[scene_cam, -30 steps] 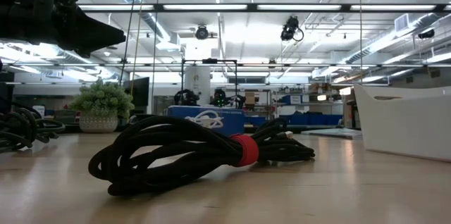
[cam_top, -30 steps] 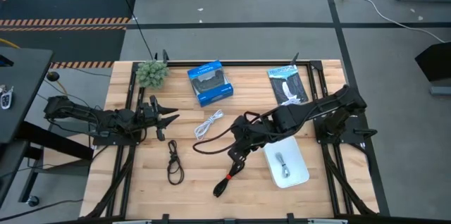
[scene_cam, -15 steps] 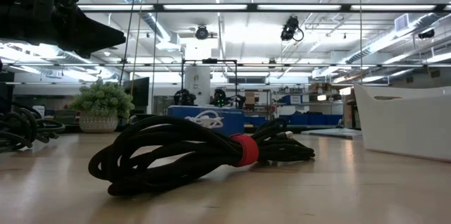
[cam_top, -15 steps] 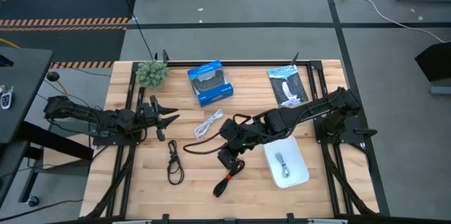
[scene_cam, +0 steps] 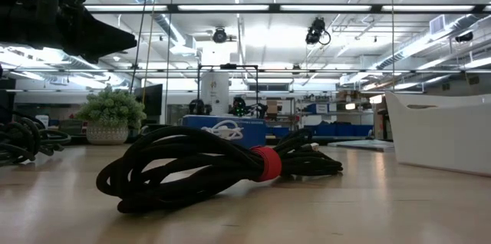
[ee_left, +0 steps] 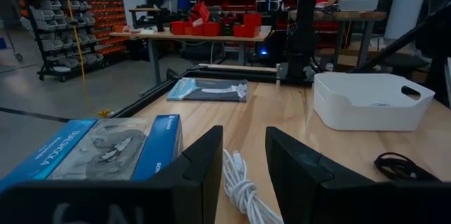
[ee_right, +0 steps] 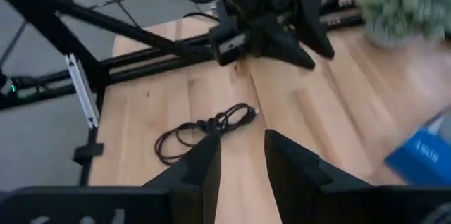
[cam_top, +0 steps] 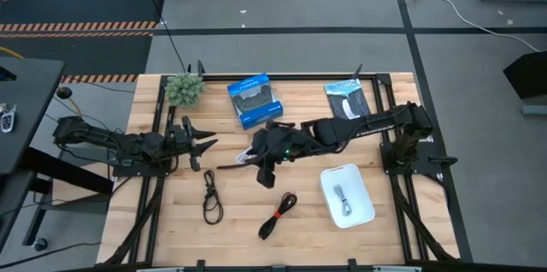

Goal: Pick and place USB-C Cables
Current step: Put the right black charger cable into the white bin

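In the high view my right gripper is open and reaches across the table's middle, hovering over the white cable and hiding most of it. The left wrist view shows that white cable lying on the wood ahead of my open left gripper, which waits at the table's left. The dark loop cable lies nearer the near edge and shows ahead of the right fingers. The black cable with the red tie lies on the table. The silvery-grey cable lies in the white bin.
A blue box and a black-and-white flat packet lie along the far edge, with a small potted plant at the far left corner. Black frame rails run down both sides of the table. Bare wood shows between the cables.
My right gripper has swung from above the black red-tied cable, beside the bin, toward the table's left and far side. It now hangs over the white cable and faces my left arm. The cables have stayed where they were.
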